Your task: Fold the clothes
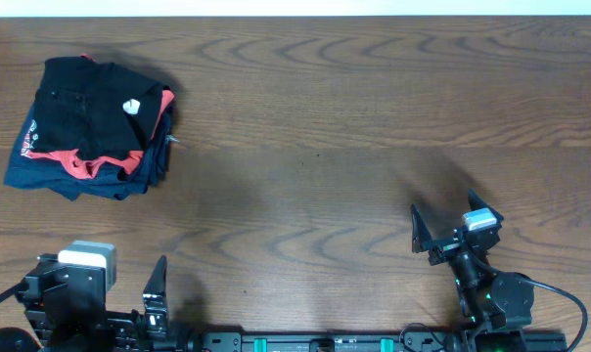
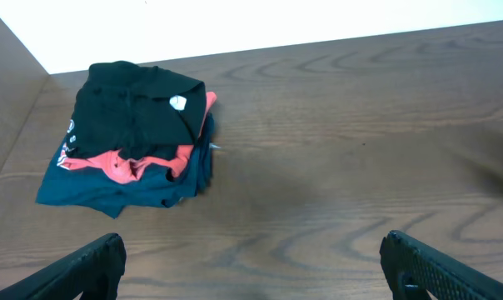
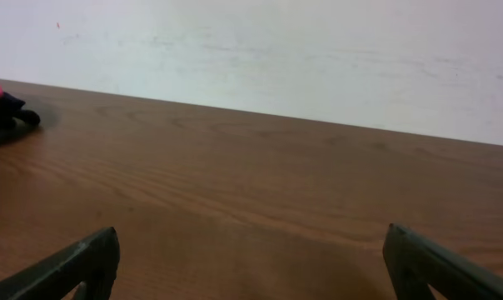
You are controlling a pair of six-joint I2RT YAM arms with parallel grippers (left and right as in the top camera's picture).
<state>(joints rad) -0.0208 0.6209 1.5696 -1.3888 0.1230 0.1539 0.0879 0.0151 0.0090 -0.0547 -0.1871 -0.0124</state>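
Note:
The black T-shirt (image 1: 90,103) lies folded on top of a small pile at the table's far left, its round white tag facing up. It also shows in the left wrist view (image 2: 131,112), and its edge shows at the left border of the right wrist view (image 3: 3,112). My left gripper (image 1: 100,284) is open and empty at the front left edge, well short of the pile; its fingers frame bare wood (image 2: 251,250). My right gripper (image 1: 450,220) is open and empty at the front right, over bare wood (image 3: 250,242).
Under the black shirt lie a red shirt and a navy blue folded garment (image 1: 41,176) (image 2: 93,187). The wooden table (image 1: 315,147) ends at a white wall at the back.

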